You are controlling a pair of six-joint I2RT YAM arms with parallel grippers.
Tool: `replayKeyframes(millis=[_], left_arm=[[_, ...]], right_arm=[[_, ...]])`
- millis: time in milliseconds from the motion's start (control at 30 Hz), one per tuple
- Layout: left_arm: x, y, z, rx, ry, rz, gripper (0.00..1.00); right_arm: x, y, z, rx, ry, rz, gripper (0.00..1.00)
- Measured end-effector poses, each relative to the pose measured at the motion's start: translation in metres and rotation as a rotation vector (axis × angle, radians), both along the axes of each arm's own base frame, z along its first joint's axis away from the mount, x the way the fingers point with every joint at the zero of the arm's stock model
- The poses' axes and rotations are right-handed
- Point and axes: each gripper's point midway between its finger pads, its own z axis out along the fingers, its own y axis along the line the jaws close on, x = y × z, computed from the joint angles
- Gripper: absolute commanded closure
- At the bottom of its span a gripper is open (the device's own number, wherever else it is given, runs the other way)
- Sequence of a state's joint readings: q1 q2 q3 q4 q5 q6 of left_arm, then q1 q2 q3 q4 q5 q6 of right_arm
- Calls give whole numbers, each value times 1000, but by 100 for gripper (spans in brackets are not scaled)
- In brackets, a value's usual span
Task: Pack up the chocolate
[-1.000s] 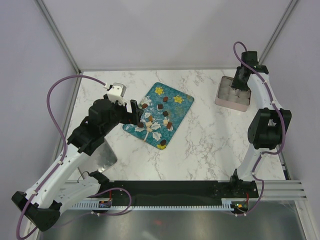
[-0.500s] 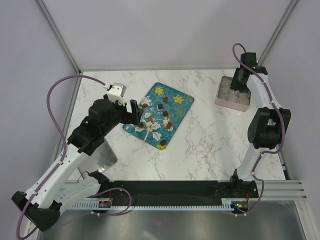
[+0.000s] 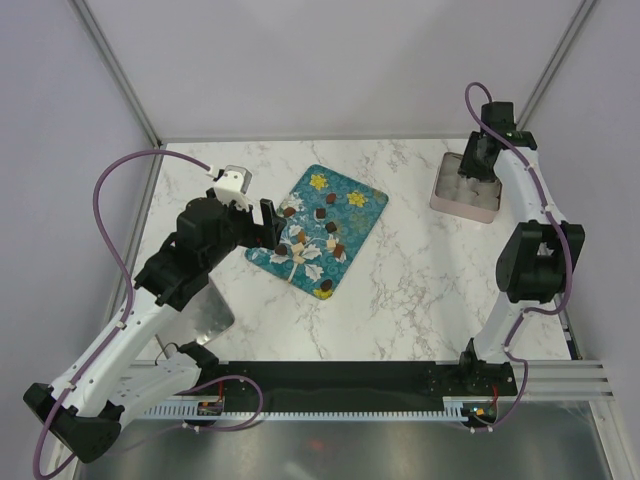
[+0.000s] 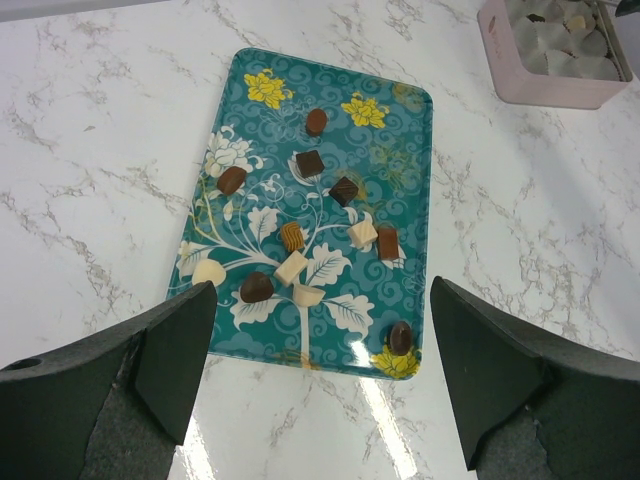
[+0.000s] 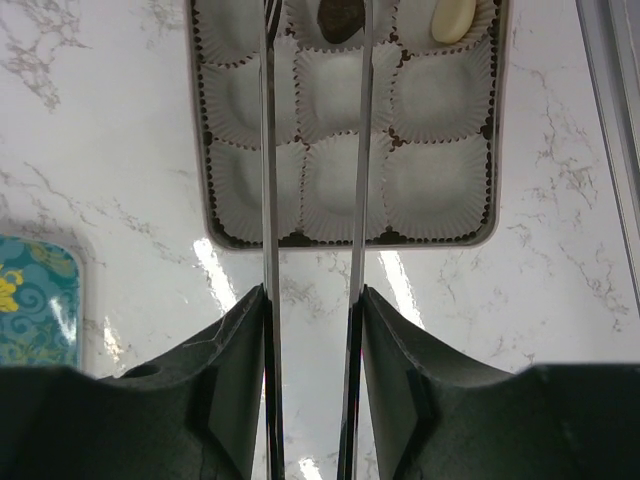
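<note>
1. The chocolate (image 4: 310, 163) mostly lies scattered on the teal tray (image 4: 415, 130). Two pieces, a dark piece (image 5: 340, 18) and a pale piece (image 5: 453, 18), sit in paper cups of the pink box (image 5: 345, 242).
2. The right fingers (image 5: 268, 150) have just eased apart over the dark piece and stand released, one blade clear of it. I judge it newly delivered.
3. The left fingers (image 4: 170, 350) stay spread wide above the tray's near edge, holding nothing. No tray piece has moved.
4. Tray and box rest well apart on the marble surface (image 3: 400, 300). The other cups in view look empty, so packing has barely begun.
</note>
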State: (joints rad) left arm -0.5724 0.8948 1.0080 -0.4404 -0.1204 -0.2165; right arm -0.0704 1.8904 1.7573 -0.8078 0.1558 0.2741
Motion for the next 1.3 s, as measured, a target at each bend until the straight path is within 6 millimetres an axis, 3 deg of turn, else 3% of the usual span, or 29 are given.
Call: replayKeyframes(millis=[133, 267, 433, 567, 833, 1300], left_arm=[[0, 0, 0, 0, 0, 0, 5], [0, 0, 0, 0, 0, 0, 5], [0, 0, 0, 0, 0, 2, 5], [1, 1, 0, 1, -1, 5, 5], [1, 2, 0, 2, -1, 10, 5], [1, 2, 0, 2, -1, 10, 5]], right_arm=[[-3, 28, 27, -2, -60, 60, 53], [-13, 103, 50, 5, -126, 232, 53], [-46, 212, 42, 60, -137, 507, 53], [-73, 261, 27, 87, -108, 643, 53], [-92, 295, 14, 100, -101, 730, 52], [-92, 301, -40, 73, -11, 735, 51]])
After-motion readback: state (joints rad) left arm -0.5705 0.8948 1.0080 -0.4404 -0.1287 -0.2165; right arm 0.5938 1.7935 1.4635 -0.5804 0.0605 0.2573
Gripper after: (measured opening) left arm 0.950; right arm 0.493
